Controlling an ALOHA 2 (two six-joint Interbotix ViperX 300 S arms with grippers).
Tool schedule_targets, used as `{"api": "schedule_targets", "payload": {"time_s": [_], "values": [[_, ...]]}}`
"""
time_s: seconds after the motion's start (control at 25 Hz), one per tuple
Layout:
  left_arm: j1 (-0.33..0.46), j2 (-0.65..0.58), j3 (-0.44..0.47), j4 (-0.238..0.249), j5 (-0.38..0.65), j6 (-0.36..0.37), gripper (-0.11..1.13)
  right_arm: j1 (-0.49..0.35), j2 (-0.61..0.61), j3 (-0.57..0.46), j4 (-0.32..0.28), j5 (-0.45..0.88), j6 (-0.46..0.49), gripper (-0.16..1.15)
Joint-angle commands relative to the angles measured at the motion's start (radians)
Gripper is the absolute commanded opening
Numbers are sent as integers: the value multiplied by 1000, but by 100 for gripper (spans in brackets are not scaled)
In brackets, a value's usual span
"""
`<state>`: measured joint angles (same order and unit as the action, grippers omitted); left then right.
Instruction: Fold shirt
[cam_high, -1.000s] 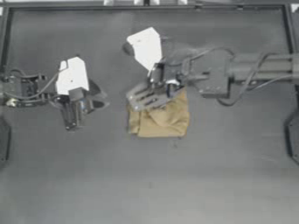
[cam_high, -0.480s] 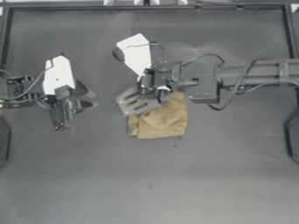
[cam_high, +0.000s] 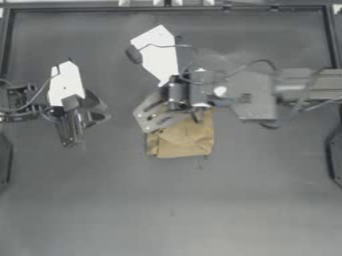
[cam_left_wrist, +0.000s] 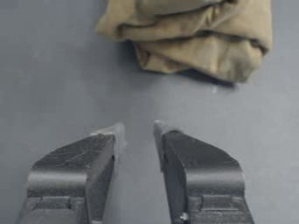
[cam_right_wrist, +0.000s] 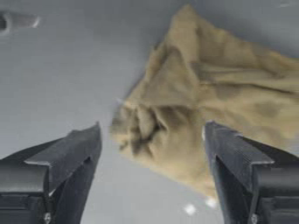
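Tan shirt (cam_high: 184, 139) folded; right gripper (cam_high: 155, 116) open above; left gripper (cam_high: 69, 134) apart.

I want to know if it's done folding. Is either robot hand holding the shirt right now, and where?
No, nothing is held. The right gripper is open above the shirt; the left gripper waits apart, empty.

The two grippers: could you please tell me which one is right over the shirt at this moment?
The right gripper, reaching across from the right with jaws spread open over the folded shirt's edge. The left gripper sits apart on the left, over bare table.
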<state>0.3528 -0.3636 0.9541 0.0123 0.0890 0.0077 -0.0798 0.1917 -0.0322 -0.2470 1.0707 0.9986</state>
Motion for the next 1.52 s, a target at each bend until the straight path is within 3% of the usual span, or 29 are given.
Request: {"api": "schedule_targets", "payload": {"time_s": [0.04, 0.32, 0.56, 0.84, 1.36, 1.52], "values": [[3, -25, -87, -15, 21, -5, 70, 5, -124, 61, -46, -3, 18, 95], [3, 52, -259, -18, 94, -6, 70, 5, -265, 253, -86, -94, 54, 93], [-14, 187, -417, -17, 132, -3, 71, -3, -367, 426, -137, -215, 130, 93], [-46, 367, -545, -17, 138, 2, 73, -18, -411, 551, -135, -350, 156, 93], [-92, 518, -563, -37, 124, -3, 73, -25, -416, 621, -143, -423, 143, 93], [-95, 520, -538, -37, 126, -3, 73, -26, -416, 646, -172, -480, 146, 93]]}}
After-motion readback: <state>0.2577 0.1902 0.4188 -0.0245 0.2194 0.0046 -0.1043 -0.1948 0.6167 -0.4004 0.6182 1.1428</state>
